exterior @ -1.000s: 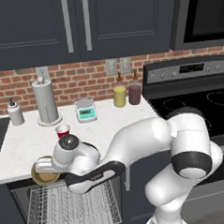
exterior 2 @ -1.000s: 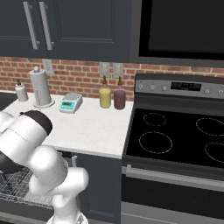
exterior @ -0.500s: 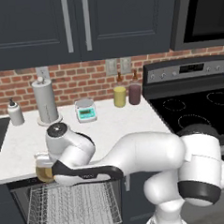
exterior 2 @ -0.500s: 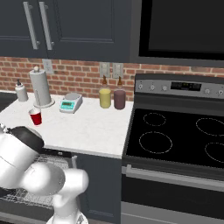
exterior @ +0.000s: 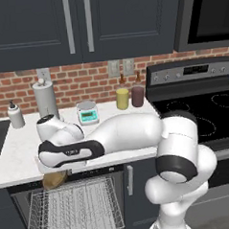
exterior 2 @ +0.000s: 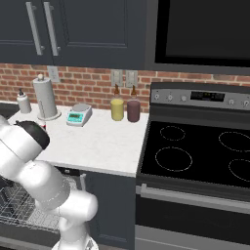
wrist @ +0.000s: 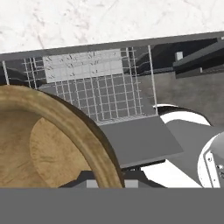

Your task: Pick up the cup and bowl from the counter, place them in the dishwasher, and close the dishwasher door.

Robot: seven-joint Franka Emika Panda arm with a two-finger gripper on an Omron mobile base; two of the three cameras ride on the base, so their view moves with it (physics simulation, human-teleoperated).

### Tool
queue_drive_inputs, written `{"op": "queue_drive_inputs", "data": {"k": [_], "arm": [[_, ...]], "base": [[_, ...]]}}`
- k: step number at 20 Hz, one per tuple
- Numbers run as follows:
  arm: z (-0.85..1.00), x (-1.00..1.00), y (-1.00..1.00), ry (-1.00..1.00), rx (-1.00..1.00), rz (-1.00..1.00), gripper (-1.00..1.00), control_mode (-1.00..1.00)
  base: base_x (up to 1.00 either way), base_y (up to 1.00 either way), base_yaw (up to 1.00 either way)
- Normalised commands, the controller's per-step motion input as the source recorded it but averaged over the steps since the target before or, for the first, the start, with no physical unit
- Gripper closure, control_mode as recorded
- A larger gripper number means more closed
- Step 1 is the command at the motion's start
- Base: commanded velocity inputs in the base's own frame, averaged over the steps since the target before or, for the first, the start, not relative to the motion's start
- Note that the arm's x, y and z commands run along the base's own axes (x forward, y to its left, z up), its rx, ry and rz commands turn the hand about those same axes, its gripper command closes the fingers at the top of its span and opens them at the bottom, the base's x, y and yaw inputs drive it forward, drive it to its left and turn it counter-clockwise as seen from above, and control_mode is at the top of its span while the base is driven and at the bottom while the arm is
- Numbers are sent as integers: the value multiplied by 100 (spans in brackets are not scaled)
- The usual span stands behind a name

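Observation:
The tan-brown bowl (exterior: 54,179) hangs just below the front edge of the counter (exterior: 23,155), over the back of the dishwasher's wire rack (exterior: 74,210). My gripper (exterior: 55,171) reaches down from the hand and is shut on the bowl's rim. In the hand view the bowl (wrist: 43,144) fills the lower left, with the rack (wrist: 92,83) and the lowered dishwasher door (wrist: 140,140) beyond it. A sliver of the red cup (exterior 2: 44,127) shows on the counter (exterior 2: 107,146) behind my arm.
On the counter stand a paper-towel holder (exterior: 46,99), a soap bottle (exterior: 14,115), a small scale (exterior: 87,112) and yellow (exterior: 122,98) and maroon (exterior: 138,96) jars. The black stove (exterior: 207,115) is to the right. A cabinet door with a silver handle (exterior: 129,180) flanks the rack.
My arm has stretched out to the left and the hand has risen a little, with the bowl staying at about the same height by the counter edge. The arm now hides most of the cup.

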Motion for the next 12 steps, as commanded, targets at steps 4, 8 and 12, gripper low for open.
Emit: {"op": "queue_drive_inputs", "data": {"k": [4,8,12], "arm": [[-59,-6,-2,1,-2,0,100,-100],[-59,-2,0,-2,-2,0,100,-100],[-55,-2,0,-6,-6,0,100,-100]], "base": [[0,0,0],[0,0,0],[0,0,0]]}}
